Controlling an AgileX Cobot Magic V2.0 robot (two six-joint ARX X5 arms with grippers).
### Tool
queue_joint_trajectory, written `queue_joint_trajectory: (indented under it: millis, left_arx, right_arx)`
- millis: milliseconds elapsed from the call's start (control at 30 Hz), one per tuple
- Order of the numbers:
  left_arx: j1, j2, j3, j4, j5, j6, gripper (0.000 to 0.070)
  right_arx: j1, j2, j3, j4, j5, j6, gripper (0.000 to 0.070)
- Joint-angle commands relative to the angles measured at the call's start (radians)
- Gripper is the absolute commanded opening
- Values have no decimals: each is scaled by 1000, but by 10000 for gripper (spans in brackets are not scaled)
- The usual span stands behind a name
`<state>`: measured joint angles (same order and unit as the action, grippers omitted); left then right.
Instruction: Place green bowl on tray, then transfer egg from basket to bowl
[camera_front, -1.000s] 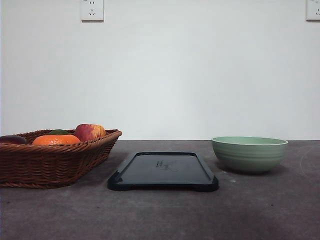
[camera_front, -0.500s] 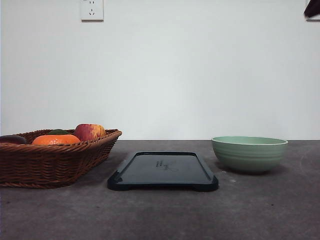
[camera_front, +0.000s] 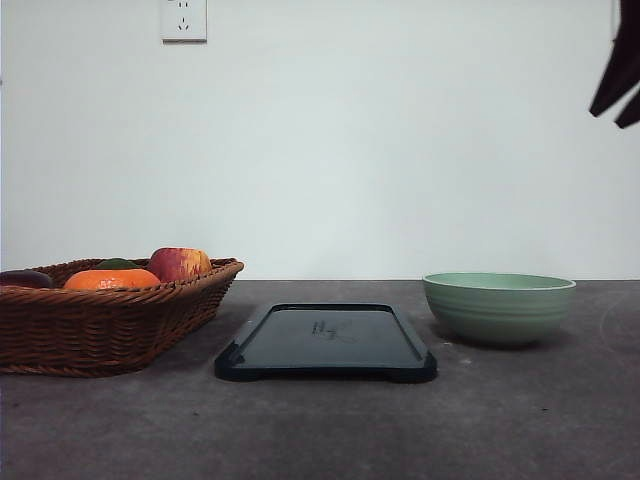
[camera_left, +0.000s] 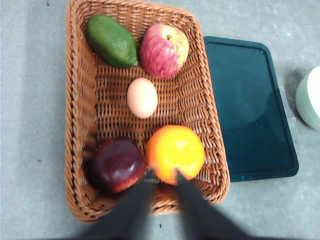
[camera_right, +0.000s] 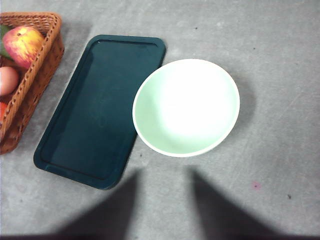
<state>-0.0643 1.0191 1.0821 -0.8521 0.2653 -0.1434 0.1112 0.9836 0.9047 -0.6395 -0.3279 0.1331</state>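
We see the tray (camera_front: 326, 342) lying flat on the desk (camera_front: 320, 430) at centre frame in the front view, empty, its long axis running away from the camera toward the wall. The bowl (camera_front: 498, 308) sits upright on the desk just right of the tray, off it, mouth up and with nothing inside; from the right wrist view its rim looks to overlap the tray's edge, though we cannot tell if they touch.

The basket (camera_front: 105, 325) stands at lower left of the front view, apart from the tray. In the left wrist view it holds the egg (camera_left: 142, 97) at its middle, long axis along the basket's length, with a green avocado (camera_left: 111, 40) and a red apple (camera_left: 164, 50) at one end, an orange (camera_left: 175, 153) and a dark plum (camera_left: 116, 165) at the other.

Left tool (camera_left: 161, 186): fingers slightly parted above the basket's near end, holding nothing. Right tool (camera_right: 162, 187): fingers spread wide above the desk beside the bowl, empty; dark at upper right of the front view.
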Motion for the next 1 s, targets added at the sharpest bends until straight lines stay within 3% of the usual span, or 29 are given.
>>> queue_joint_trajectory:
  millis: [0,33,400,700,967]
  left_arx:
    - [-3,6,24,14,6,20,387]
    - [-3,6,24,15,6,20,432]
    - [-3,6,24,14,6,19,431]
    - [-3,6,24,14,5,19,431]
    - [-3,6,24,15,5,20,431]
  right_arx:
    - [3,9,18,6,13,-10,432]
    - [3,9,18,6,19,-10,431]
    - [2,71,21,-12,26,46,422]
    - [-6,287,56,-19,48,37,420]
    - [-36,524,192,-13,48,10,418]
